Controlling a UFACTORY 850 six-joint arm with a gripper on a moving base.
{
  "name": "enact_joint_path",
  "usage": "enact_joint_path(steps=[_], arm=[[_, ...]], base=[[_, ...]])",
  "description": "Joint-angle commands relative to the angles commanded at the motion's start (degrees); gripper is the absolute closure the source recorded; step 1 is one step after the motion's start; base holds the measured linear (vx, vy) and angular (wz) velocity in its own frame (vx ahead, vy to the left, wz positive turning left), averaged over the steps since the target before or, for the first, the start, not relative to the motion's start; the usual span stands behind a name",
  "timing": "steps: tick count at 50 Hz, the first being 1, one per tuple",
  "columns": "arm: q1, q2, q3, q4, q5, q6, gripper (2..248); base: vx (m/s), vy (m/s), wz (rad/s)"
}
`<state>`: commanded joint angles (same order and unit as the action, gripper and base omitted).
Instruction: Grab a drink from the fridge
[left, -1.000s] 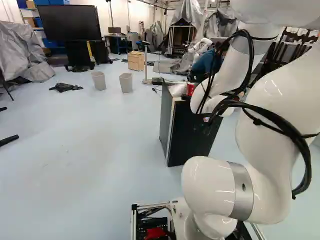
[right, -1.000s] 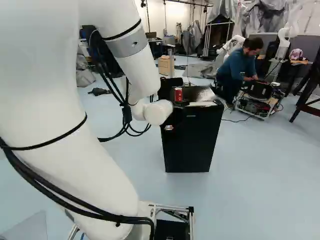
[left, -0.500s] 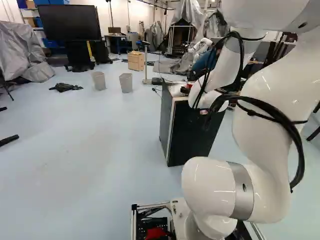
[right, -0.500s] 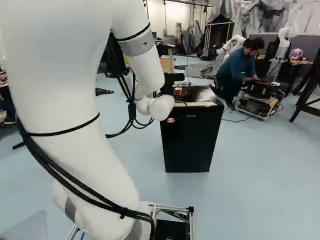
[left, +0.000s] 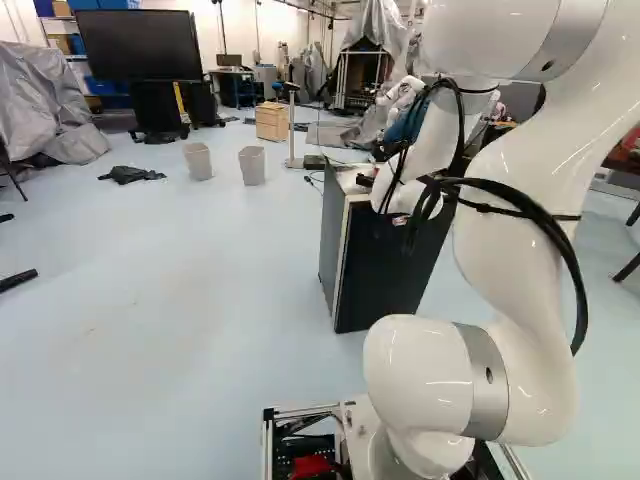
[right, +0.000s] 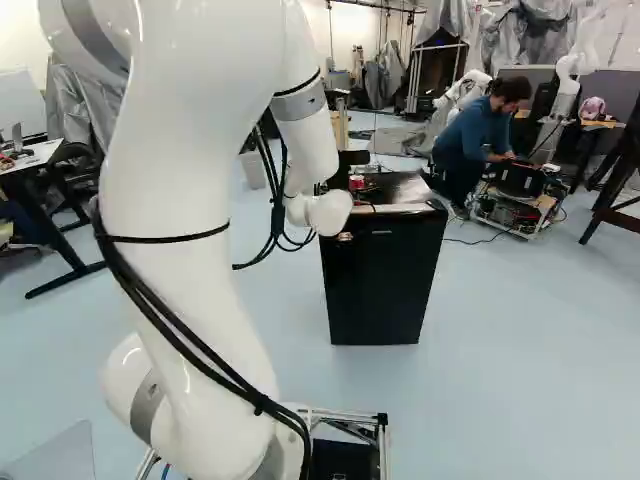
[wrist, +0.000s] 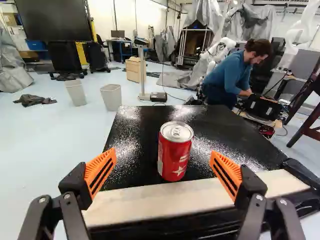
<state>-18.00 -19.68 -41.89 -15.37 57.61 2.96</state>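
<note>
In the left base view, our arm (left: 520, 270) fills the right side, its wrist overlapping the front of the fridge (left: 385, 275), while floor (left: 180, 300) stretches wide at the left. In the right base view, our gripper (right: 343, 172), partly hidden, sits at upper middle beside the red can (right: 357, 182). In the wrist view, our fingers are spread wide; the can stands upright between and ahead of them, apart from both orange pads (wrist: 100, 170), on the black top just behind the pale front edge (wrist: 190, 196).
</note>
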Motion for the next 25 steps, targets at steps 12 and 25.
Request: enact_joint_path(steps=[12,25], arm=[[0.2,-3.4,-4.0,0.0,1.6,0.0,3],[-0.2,-7.8,-8.2,0.0,1.7,0.0,3]], base=[[0.000,0.000,0.000],[0.000,0.000,0.000]])
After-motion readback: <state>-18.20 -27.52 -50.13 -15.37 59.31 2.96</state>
